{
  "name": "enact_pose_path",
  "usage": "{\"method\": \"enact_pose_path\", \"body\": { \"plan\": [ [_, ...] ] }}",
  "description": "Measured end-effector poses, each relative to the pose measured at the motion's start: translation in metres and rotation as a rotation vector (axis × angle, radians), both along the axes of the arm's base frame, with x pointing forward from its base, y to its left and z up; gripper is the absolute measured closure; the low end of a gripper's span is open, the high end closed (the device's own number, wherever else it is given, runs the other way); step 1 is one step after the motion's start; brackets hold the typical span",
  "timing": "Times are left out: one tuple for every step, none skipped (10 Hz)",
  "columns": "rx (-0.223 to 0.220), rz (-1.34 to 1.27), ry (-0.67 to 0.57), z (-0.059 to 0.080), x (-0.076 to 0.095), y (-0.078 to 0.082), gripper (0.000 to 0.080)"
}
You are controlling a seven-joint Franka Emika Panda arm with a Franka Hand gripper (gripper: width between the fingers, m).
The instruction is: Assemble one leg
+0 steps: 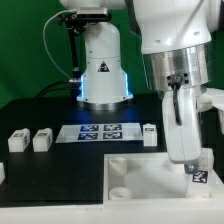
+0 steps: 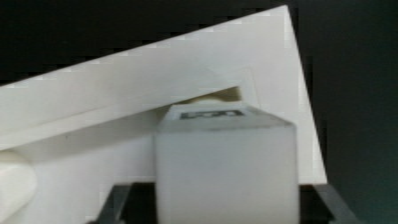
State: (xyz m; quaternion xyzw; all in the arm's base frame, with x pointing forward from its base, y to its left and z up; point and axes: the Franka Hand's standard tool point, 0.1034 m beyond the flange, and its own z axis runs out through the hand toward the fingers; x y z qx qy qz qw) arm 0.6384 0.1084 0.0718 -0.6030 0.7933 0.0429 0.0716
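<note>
A leg (image 1: 186,140) is seen upright between the fingers of the gripper (image 1: 188,150), which is closed on it and holds it above the white plate (image 1: 150,180), near that plate's edge at the exterior view's right. A tag shows at the leg's lower end in the exterior view, just over the plate surface; whether the leg touches the plate cannot be told. In the wrist view the leg (image 2: 222,165) fills the middle, a pale block with a dark tag near its far end, flanked by the black fingers (image 2: 128,203) at its sides, and the plate (image 2: 160,90) lies behind it as a large white slanted corner against the dark table (image 2: 71,30). Three further legs rest on the table (image 1: 40,110): two (image 1: 17,140) (image 1: 41,140) near the exterior view's left, well apart from the gripper, and one (image 1: 150,133) just beside the marker board (image 1: 98,132), near the plate's far edge.
</note>
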Motion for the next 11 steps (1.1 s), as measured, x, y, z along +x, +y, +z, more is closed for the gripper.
{"method": "enact_pose_path", "body": {
  "plan": [
    [-0.004,0.058,-0.008,-0.001,0.000,0.000,0.0506],
    [-0.006,0.077,-0.009,-0.001,0.000,0.001,0.0343],
    [-0.012,0.224,-0.008,-0.003,-0.002,0.002,0.0220],
    [-0.022,0.403,-0.020,-0.002,0.001,0.005,0.0220],
    [-0.028,0.511,-0.042,-0.002,0.001,0.004,0.0164],
    [-0.033,0.613,-0.057,-0.002,0.001,0.003,0.0154],
    [-0.036,0.681,-0.067,-0.002,0.001,0.003,0.0154],
    [-0.052,0.839,-0.082,-0.002,0.001,0.002,0.0154],
    [-0.103,1.049,-0.082,0.000,0.002,0.003,0.0151],
    [-0.149,1.256,-0.088,-0.002,0.001,0.011,0.0151],
    [-0.145,1.376,-0.097,-0.003,0.000,0.016,0.0151]
  ]
}}
